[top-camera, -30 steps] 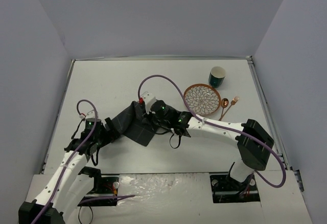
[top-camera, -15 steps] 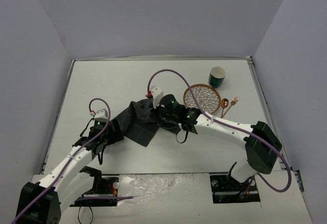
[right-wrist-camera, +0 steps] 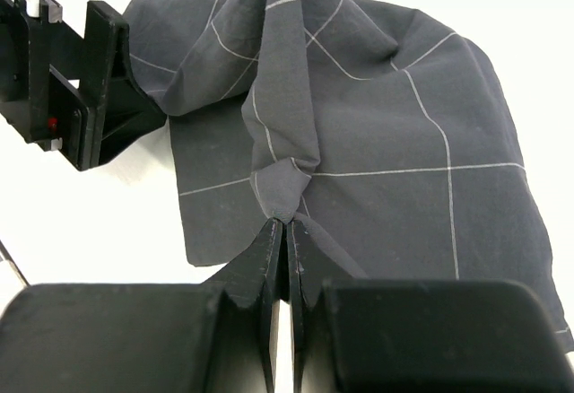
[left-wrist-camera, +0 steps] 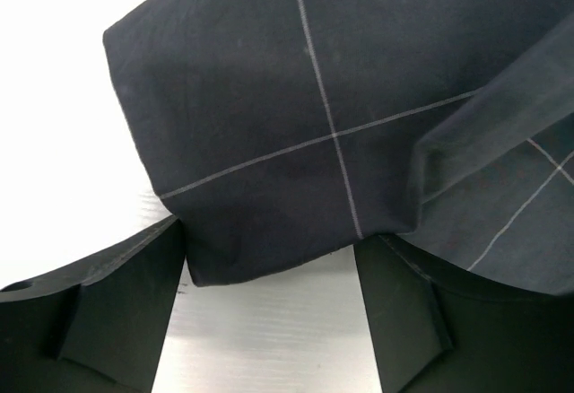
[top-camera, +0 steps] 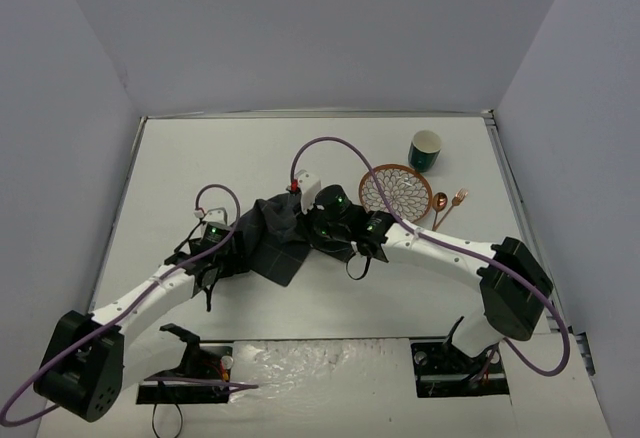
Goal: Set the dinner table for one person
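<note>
A dark grey checked cloth mat (top-camera: 275, 246) lies bunched on the white dinner table (top-camera: 200, 158), left of centre. My right gripper (top-camera: 306, 222) is shut on a raised fold of the mat (right-wrist-camera: 287, 187), with its jaws pressed together (right-wrist-camera: 287, 224). My left gripper (top-camera: 228, 254) is at the mat's left edge. Its fingers (left-wrist-camera: 117, 312) stand wide apart, and a corner of the mat (left-wrist-camera: 269, 142) lies between them over bare table. The left gripper also shows in the right wrist view (right-wrist-camera: 81, 79).
A patterned plate with a copper rim (top-camera: 395, 190) sits right of the mat. A dark green cup (top-camera: 424, 150) stands behind it. A copper spoon (top-camera: 438, 208) and fork (top-camera: 455, 201) lie to its right. White walls ring the table.
</note>
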Robot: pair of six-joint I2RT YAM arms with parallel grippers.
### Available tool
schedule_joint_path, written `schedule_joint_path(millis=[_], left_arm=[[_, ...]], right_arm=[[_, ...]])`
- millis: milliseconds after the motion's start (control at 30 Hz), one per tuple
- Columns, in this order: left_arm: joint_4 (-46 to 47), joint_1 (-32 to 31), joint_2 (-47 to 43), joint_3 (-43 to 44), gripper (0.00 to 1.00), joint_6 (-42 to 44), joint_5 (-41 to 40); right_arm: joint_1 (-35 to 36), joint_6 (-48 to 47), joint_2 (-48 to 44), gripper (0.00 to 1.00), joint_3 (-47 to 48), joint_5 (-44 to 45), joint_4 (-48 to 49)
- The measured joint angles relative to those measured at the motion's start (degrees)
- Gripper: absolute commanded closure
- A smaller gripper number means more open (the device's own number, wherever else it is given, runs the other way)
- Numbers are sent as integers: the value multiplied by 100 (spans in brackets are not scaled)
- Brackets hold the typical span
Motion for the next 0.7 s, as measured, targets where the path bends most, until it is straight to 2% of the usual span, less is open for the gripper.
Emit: schedule_joint_path(millis=[133,200,367,500,700], left_arm=[[2,-110,127,96,41,58,-150],[-13,-111,134,96,42,71,-194],[-151,-111,133,118,41,54,-324],[-486,-111,94,218,36,-28,-435],[-1022,-111,-273,559,35,-83,-575]], right_arm=[[-59,22,-34,100,-48,-41,7],[-83,33,-51,100,-65,-68,13],[-127,55,-103,100,-93,-135,24],[-135,99,-120,100,-97,-162,48],[-170,124,-122,100,-117,-246,86]])
